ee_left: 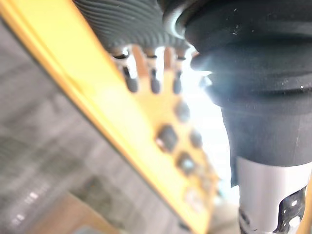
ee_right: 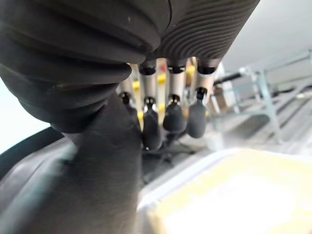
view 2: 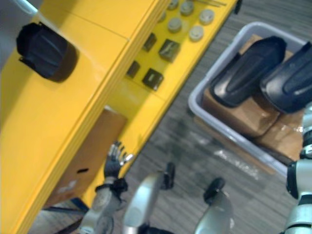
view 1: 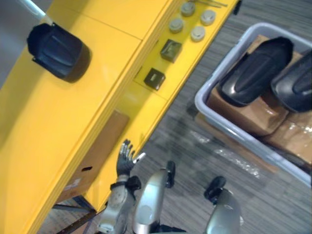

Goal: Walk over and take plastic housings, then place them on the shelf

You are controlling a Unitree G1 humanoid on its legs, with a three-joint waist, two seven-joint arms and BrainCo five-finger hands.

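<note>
Two black plastic housings (view 1: 256, 70) (view 1: 295, 83) lie side by side on cardboard inside a grey bin (view 1: 234, 134) on the floor at the right. A third black housing (view 1: 56, 48) rests on top of the yellow shelf (view 1: 48, 122) at the upper left. My left hand (view 1: 126, 158) hangs by the shelf's front edge, fingers (ee_left: 153, 80) straight and holding nothing. My right arm (view 2: 303, 161) comes in at the right edge beside the bin. In the right wrist view my right hand (ee_right: 170, 114) has its fingers closed on a black housing above cardboard, gripping it.
The shelf's lower ledge carries round grey discs (view 1: 197, 33) and dark square blocks (view 1: 170, 50) (view 1: 154, 78). A cardboard box (view 1: 97, 156) sits under the shelf top near my left hand. Grey striped floor (view 1: 195, 146) runs between shelf and bin.
</note>
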